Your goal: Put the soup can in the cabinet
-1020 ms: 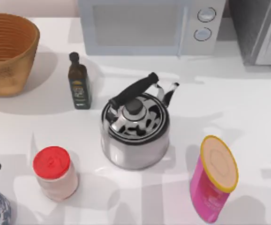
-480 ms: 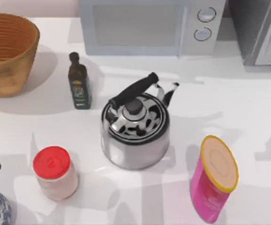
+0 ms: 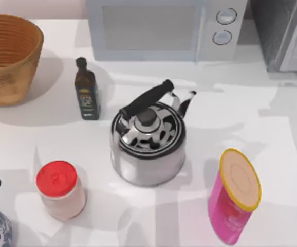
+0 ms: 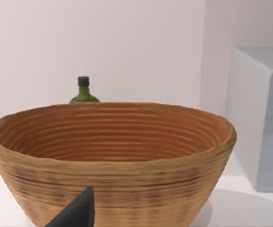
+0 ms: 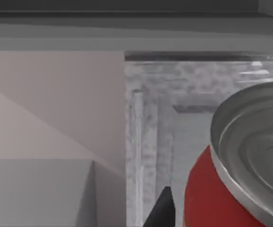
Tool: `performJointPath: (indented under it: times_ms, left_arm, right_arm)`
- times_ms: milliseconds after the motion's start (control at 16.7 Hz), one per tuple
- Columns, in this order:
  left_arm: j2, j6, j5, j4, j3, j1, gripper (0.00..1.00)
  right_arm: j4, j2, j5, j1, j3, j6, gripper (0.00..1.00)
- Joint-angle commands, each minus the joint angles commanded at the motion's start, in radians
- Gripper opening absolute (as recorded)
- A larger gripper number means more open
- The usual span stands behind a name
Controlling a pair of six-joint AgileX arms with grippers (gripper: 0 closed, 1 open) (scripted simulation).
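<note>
Soup can carried up to the cabinet mouth

In the top view's upper right the cabinet (image 3: 287, 36) door has stayed still over the last second. My right wrist view has the soup can (image 5: 235, 189) close at lower right, facing the grey interior; whether my right gripper clamps it I cannot tell. Left arm parked by the basket (image 4: 113, 156).

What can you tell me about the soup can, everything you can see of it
The soup can appears in the right wrist view, very close to the camera and cut off by the picture's edge. It has a glossy red side wall and a silver metal top with a raised rim and concentric rings. It sits tilted relative to the camera. Behind it is a grey speckled cabinet interior. A dark finger tip shows beside it; whether they touch cannot be told.
</note>
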Motion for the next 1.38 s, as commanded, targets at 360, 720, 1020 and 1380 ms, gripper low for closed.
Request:
performJointPath:
  times_ms: [360, 720, 1020, 1380]
  left_arm:
    - [0.0, 0.0, 0.0, 0.0, 0.0, 0.0, 1.0]
    - [0.0, 0.0, 0.0, 0.0, 0.0, 0.0, 1.0]
    - [0.0, 0.0, 0.0, 0.0, 0.0, 0.0, 1.0]
    - [0.0, 0.0, 0.0, 0.0, 0.0, 0.0, 1.0]
  right_arm:
    - [-0.114, 0.356, 0.05, 0.051, 0.46, 0.006, 0.0]
    - [-0.17, 0.526, 0.077, 0.071, 0.68, 0.01, 0.0]
    - [-0.17, 0.525, 0.076, 0.067, 0.678, 0.012, 0.0]
    - [-0.209, 0.653, 0.06, 0.061, 0.845, 0.01, 0.0]
